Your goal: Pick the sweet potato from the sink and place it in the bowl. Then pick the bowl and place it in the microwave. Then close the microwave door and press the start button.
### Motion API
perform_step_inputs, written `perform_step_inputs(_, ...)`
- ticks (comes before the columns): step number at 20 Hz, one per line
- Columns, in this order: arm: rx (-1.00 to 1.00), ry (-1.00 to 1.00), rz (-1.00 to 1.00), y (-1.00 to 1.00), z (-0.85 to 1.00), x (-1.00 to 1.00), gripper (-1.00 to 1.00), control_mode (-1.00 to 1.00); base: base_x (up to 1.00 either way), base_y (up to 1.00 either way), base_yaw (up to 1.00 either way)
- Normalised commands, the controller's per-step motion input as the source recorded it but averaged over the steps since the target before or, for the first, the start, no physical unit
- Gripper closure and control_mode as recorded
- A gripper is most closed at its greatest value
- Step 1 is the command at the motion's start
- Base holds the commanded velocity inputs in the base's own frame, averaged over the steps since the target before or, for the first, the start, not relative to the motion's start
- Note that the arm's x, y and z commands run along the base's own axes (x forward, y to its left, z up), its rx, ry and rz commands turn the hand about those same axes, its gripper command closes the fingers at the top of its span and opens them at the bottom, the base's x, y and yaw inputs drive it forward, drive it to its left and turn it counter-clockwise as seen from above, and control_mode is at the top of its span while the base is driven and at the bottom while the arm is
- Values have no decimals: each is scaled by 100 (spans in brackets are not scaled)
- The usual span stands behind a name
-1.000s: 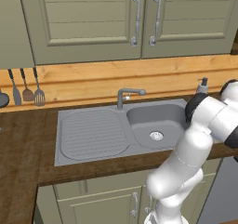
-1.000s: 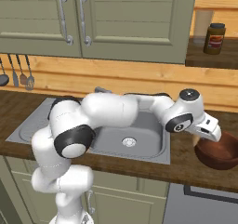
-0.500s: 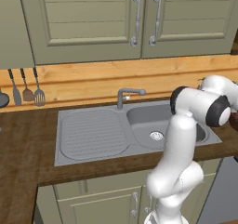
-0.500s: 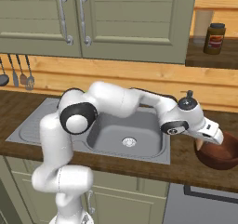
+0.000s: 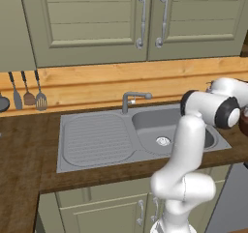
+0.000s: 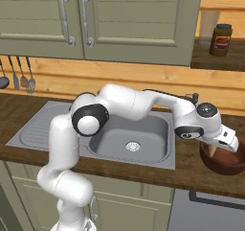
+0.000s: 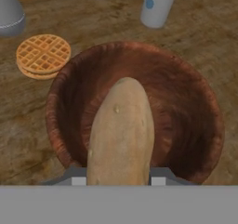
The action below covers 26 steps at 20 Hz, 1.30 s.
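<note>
A: What changed since a second ago?
B: The gripper (image 6: 228,144) moved slightly, staying above the bowl (image 7: 135,111).
A: And now?
B: Jaws clamp the sweet potato (image 7: 121,135), long axis pointing into the bowl.

The bowl (image 7: 186,125) looks like dark, reddish, grained wood, faintly glossy inside. Above it, the sweet potato (image 7: 122,135) has matt, speckled tan skin. The sink (image 5: 97,140) beside it is brushed grey steel, set in a dark wooden counter (image 6: 143,172).
</note>
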Motion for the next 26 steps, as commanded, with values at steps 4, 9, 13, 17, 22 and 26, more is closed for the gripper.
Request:
perform_step_inputs(4,0,0,1,-4,-5,20,100,-100,0,0,0)
perform_step_inputs(9,0,0,1,-1,-17,12,100,-100,0,0,0)
perform_step_inputs(13,0,0,0,0,-24,7,100,-100,0,0,0)
perform_step_inputs(17,0,0,0,0,-26,7,100,-100,0,0,0)
perform_step_inputs(22,0,0,0,0,-20,8,100,-100,0,0,0)
perform_step_inputs(26,0,1,0,0,-16,16,100,-100,0,0,0)
